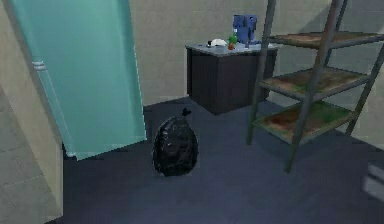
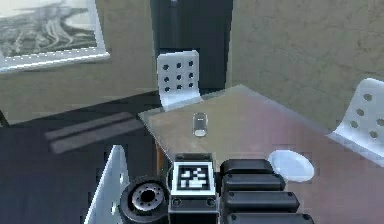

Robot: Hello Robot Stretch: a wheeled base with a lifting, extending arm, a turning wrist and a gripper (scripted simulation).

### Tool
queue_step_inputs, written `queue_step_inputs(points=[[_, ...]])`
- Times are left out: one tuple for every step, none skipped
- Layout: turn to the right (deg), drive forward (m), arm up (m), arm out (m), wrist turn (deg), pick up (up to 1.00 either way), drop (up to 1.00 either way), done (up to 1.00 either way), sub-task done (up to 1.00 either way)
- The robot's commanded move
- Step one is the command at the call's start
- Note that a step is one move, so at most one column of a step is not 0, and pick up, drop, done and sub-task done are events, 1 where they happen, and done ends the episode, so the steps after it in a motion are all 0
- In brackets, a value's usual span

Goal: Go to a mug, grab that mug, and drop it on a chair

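A small grey cylinder (image 2: 201,123) stands on the glass table (image 2: 250,125) near its middle; I cannot tell if it is a mug. White chairs with holed backs ring the table: one at the far side (image 2: 180,78), one at the arm side view's right (image 2: 362,115), and a chair back at the near left (image 2: 108,190). The arm's marked white square (image 2: 195,180) shows at the bottom edge, with the gripper (image 2: 145,197) as a dark round body left of it. Its far end is not clear, so I cannot tell whether it holds anything.
A white plate (image 2: 288,164) sits on the table's near right. A framed window is in the wall. In the forward view, a black bag (image 1: 175,147) lies on the floor by a teal fridge (image 1: 85,70), with a dark cabinet (image 1: 225,78) and wooden shelves (image 1: 320,85).
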Motion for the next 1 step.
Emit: queue_step_inputs(points=[[-3.0,0.00,0.00,0.00,0.0,0.00,0.00,0.00,0.00]])
